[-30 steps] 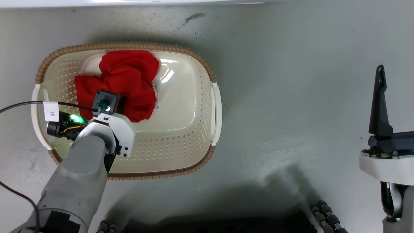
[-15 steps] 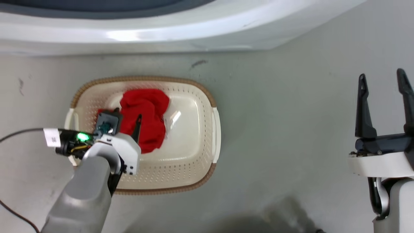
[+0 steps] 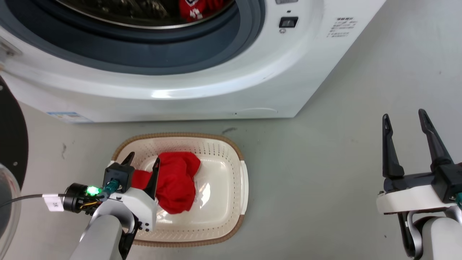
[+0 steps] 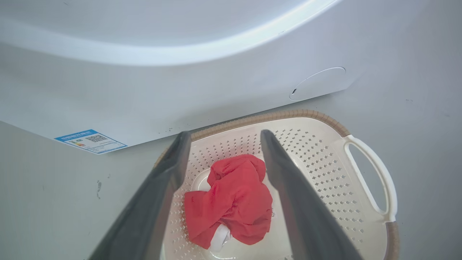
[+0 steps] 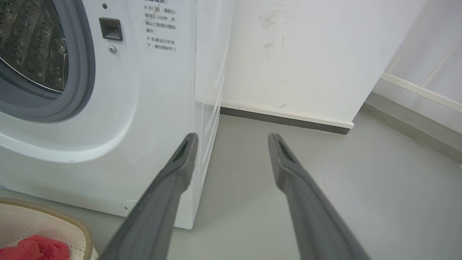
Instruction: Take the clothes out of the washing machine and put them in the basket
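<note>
Hovering over the basket [image 3: 180, 135], my left claw [image 3: 144, 157] is released, fingers spread and empty, with the plain red garment [image 3: 177, 184] lying crumpled inside just below and between them. Beyond its fingertips stands the washing machine [image 3: 216, 90], door open, where the jersey [image 3: 196, 9] lies in the drum [image 3: 108, 12]. My right claw [image 3: 404, 115], also released and empty, hangs well apart from the basket, over the grey floor [image 3: 325, 162] near the machine's corner.

I'm looking at what reads as a laundry corner, in a home or a test room: a white front-loading washing machine [image 3: 223, 90] stands on a bare grey floor [image 3: 325, 151] against a scuffed white wall [image 5: 306, 54] with a dark skirting strip [image 5: 281, 121], a perforated basket [image 3: 213, 147] in front of it
</note>
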You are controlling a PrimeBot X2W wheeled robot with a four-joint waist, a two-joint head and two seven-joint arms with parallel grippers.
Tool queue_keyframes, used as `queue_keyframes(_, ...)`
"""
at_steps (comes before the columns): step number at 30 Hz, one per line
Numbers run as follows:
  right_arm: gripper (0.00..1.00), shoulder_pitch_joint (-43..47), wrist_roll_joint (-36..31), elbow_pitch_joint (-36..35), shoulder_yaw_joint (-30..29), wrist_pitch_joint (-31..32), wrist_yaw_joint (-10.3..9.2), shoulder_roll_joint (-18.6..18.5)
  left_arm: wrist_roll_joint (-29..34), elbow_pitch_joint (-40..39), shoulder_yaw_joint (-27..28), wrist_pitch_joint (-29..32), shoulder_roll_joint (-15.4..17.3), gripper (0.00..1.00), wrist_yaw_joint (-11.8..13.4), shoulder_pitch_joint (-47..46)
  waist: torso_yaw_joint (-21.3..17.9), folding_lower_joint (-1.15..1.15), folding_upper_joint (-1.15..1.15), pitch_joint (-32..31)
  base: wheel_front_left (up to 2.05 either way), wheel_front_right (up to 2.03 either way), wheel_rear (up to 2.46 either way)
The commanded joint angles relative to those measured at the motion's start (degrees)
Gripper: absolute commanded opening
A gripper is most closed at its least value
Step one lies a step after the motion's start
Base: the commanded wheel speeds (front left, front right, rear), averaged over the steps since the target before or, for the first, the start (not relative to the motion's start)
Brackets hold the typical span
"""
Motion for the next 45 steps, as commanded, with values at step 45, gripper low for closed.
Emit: queue_keyframes(45,1.0,-3.93,12.01,-0.38,7.09,-0.12,-0.06,0.06,-7.76,-4.73,-8.85,26.15,17.06,1.0,-4.04,-46.9,-16.84,0.01,0.0,16.03,0.0,0.0,0.0)
